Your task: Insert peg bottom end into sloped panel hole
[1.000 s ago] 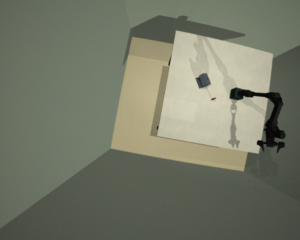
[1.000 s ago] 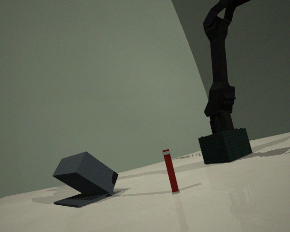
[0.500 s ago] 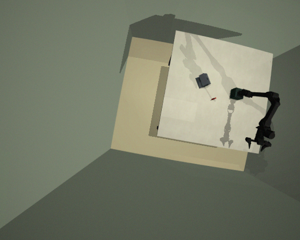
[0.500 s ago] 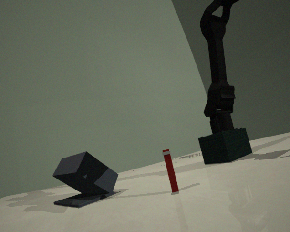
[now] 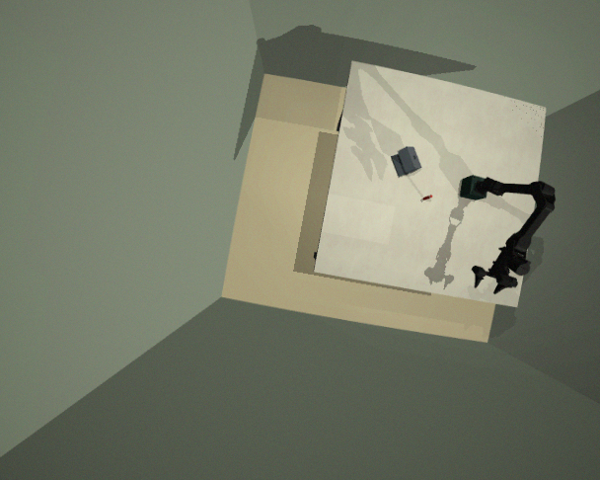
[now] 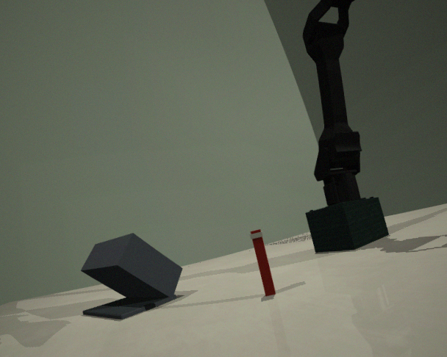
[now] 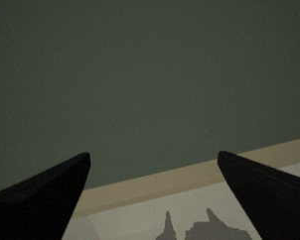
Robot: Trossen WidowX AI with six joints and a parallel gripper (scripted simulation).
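Observation:
A red peg (image 5: 426,198) (image 6: 263,264) with a pale band near its top stands upright on the table. A blue-grey block with the sloped panel (image 5: 408,159) (image 6: 148,261) stands on a flat base; a small dark spot, apparently the hole, shows on its face in the top view, and the hole cannot be made out in the exterior view. My gripper (image 5: 487,282) (image 7: 155,158) is open and empty, high over the table corner at the lower right of the top view, far from the peg. It is out of view in the exterior view.
The arm rises from a dark green base block (image 5: 472,187) (image 6: 347,226), to the right of the peg in the top and exterior views. The panel stands beyond the peg from this base. The white table (image 5: 362,258) (image 6: 223,326) has its edge near below the gripper, with a tan floor area (image 5: 269,206) beyond.

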